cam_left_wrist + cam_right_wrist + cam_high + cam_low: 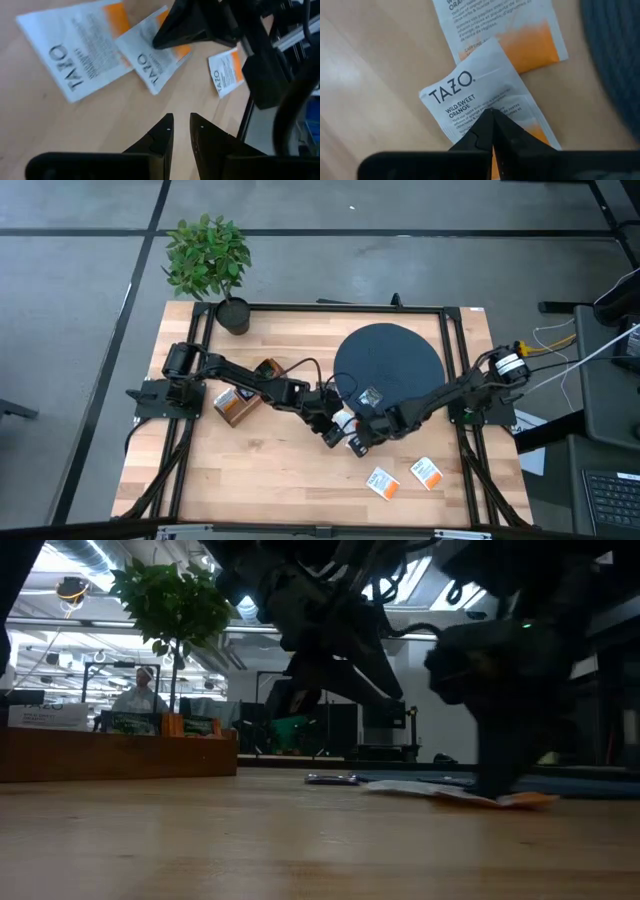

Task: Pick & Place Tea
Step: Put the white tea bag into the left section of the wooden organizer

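High view first: both dark arms meet near the middle of the pale wooden table [260, 470], just in front of the large dark round disc [388, 366]. Right gripper [492, 112] is down on a white tea sachet with an orange band [485, 105], fingers pressed together with no gap between the tips, resting on the printed face of the packet. Whether it actually has the packet pinched or only touches it, I can't quite tell from here. That sachet overlaps a second white-and-orange sachet [510, 30], lying partly on top of it, beside the disc's edge.

Left gripper [179, 122] hovers close by, fingers a narrow slit apart and nothing between them. In the left wrist view a third white-and-orange sachet [227, 74] lies apart on the wood. From above, two more white-and-orange sachets [382, 483] and [427, 472] sit near the front edge, side by side. Brown wooden divided box [240, 402] rests under the left arm, and a small green potted plant [208, 258] stands at the back-left corner.
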### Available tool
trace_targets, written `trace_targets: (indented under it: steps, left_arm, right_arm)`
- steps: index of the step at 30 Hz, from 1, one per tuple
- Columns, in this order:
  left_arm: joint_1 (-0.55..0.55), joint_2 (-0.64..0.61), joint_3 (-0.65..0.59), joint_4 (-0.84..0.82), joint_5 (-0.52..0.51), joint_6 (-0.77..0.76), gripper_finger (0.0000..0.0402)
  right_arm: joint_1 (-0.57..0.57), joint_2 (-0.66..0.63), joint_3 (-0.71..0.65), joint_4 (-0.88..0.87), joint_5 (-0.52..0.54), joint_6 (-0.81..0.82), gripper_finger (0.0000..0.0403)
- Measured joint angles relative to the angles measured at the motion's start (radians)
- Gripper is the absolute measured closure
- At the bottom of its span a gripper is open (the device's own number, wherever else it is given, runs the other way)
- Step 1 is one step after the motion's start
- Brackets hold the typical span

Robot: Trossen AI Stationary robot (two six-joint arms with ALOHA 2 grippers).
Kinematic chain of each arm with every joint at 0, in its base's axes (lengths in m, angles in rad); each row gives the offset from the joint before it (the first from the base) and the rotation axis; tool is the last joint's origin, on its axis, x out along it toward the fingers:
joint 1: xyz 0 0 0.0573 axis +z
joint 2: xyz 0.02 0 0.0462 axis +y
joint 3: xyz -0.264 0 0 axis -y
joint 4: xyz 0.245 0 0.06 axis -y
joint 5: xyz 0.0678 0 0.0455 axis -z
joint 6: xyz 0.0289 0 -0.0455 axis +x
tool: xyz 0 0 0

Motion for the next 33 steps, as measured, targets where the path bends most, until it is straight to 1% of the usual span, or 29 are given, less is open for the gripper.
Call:
trace_targets:
  steps: [3, 7, 11, 14, 16, 18, 20, 24, 27, 33]
  left_arm:
    - [-0.002, 0.0, 0.0, 0.0, -0.029, -0.021, 0.0343]
    - [-0.001, 0.0, 0.0, 0.002, -0.045, -0.028, 0.0343]
    - [-0.003, 0.0, 0.0, -0.006, -0.049, -0.025, 0.0343]
    - [-0.011, 0.0, 0.0, -0.011, -0.081, -0.025, 0.0343]
    - [-0.015, 0.0, 0.0, -0.009, -0.11, -0.025, 0.0343]
    - [-0.015, 0.0, 0.0, -0.007, -0.118, -0.023, 0.0343]
    - [-0.014, 0.0, 0.0, -0.008, -0.12, -0.023, 0.0343]
    - [-0.008, 0.0, 0.0, -0.011, -0.165, -0.022, 0.0343]
    - [-0.004, 0.013, 0.001, -0.006, -0.169, -0.033, 0.0343]
    - [-0.009, 0.104, 0.001, 0.017, -0.091, -0.106, 0.0322]
  right_arm:
    - [-0.037, 0.001, -0.002, 0.032, -0.003, -0.055, 0.0393]
    - [-0.063, -0.018, 0.004, 0.032, -0.034, -0.072, 0.0393]
    - [-0.046, -0.097, 0.034, 0.017, 0.001, -0.073, 0.0393]
    - [-0.018, -0.154, 0.036, -0.12, 0.041, -0.05, 0.0393]
    - [-0.002, -0.19, 0.038, -0.239, 0.048, -0.017, 0.0393]
    - [0.012, -0.203, 0.039, -0.337, 0.048, 0.013, 0.0393]
    - [0.023, -0.203, 0.037, -0.381, 0.048, 0.025, 0.0393]
    - [0.03, -0.183, 0.039, -0.348, 0.043, 0.028, 0.0393]
    - [0.029, -0.16, 0.038, -0.348, 0.048, 0.028, 0.0393]
    - [0.022, -0.146, -0.019, -0.268, 0.047, 0.023, 0.0393]
